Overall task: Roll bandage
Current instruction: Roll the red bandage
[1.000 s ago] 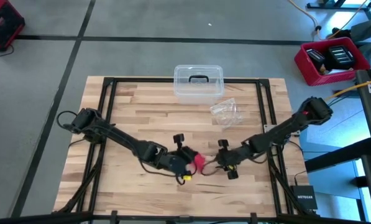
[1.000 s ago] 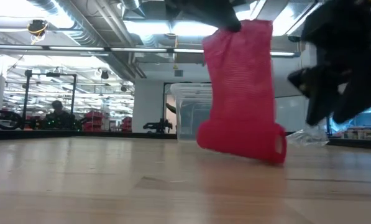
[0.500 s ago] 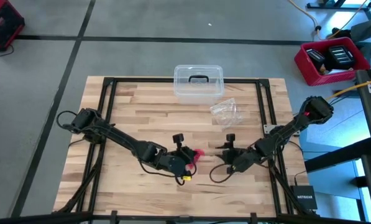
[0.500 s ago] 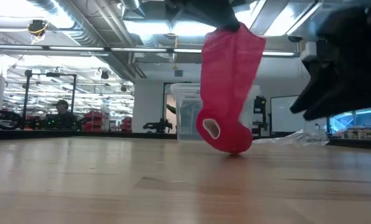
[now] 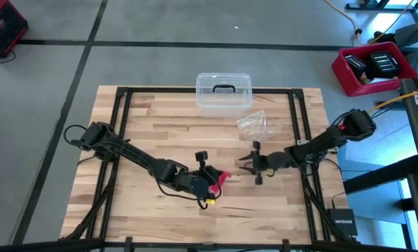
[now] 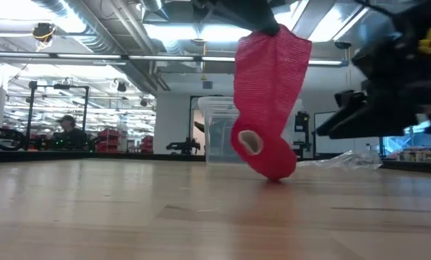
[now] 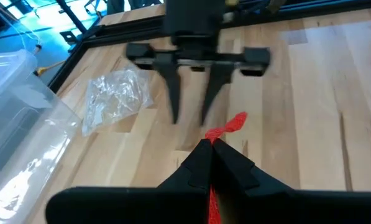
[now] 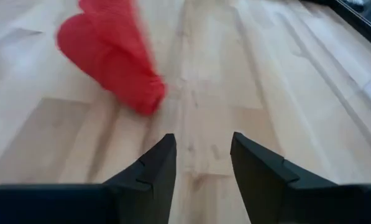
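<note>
Right now the bandage (image 6: 268,108) hangs from the left claw (image 5: 212,183), which is pinched together on its top end a little toward the front edge from the middle of the tabletop (image 5: 152,126). The red strip's long axis runs straight down, and its lower end is wound into a small roll (image 6: 262,148) that just touches or nearly touches the wood. In the low view the roll's open core faces the camera, so its axis lies level and roughly front to back. The right claw (image 5: 245,162) stands just beside it on the side of the right edge, its fingers apart and holding nothing. In the right wrist view the bandage lies ahead of that claw and off to one side, not between the fingers (image 8: 157,165). By my judgement the right arm must line up with the roll before closing on it.
</note>
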{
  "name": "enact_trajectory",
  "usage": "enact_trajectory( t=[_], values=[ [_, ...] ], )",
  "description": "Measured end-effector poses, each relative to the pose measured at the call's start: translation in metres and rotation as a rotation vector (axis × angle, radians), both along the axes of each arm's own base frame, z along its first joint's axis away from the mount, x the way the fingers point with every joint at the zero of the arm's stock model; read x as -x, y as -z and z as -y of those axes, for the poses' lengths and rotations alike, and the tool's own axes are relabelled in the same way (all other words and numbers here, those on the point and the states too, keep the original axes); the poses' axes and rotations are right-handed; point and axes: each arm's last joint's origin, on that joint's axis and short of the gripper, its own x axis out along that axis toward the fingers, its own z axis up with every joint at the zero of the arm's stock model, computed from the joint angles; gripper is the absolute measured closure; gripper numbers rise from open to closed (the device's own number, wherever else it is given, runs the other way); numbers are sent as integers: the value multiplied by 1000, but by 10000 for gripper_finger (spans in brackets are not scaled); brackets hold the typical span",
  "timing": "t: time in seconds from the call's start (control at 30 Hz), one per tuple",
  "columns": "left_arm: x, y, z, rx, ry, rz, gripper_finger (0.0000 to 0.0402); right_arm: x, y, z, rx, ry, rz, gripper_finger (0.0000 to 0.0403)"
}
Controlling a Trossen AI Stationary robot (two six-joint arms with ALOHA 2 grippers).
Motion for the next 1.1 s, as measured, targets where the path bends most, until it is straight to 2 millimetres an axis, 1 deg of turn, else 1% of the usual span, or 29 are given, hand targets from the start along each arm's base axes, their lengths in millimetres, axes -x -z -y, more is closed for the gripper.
enact_trajectory(
  t=[0.1,0.2,0.33,0.5,0.6,0.73,0.87,0.93,1.1],
  values=[
    [1,0,5,-17,26,-3,399,-7,1,4,-19,-7,-21,249],
    [2,-3,12,-57,73,14,399,-14,3,3,-57,-85,-37,249],
    [2,-4,14,-86,99,13,399,-20,10,0,-58,-105,-75,249],
    [2,1,6,-63,57,-16,399,-30,17,-3,-59,-123,-106,249],
    [3,6,2,-49,31,-50,399,-32,20,-5,-88,-176,-127,249],
    [5,9,-3,-28,-4,-80,399,-28,23,-6,-134,-187,-188,249],
    [3,9,-9,-32,-20,-86,399,-27,18,-11,-219,-219,-176,249],
    [1,9,-13,-35,-29,-88,399,-27,17,-16,-217,-230,-167,249],
    [-1,9,-19,-36,-46,-87,399,-25,17,-21,-167,-178,-143,249]
  ],
)
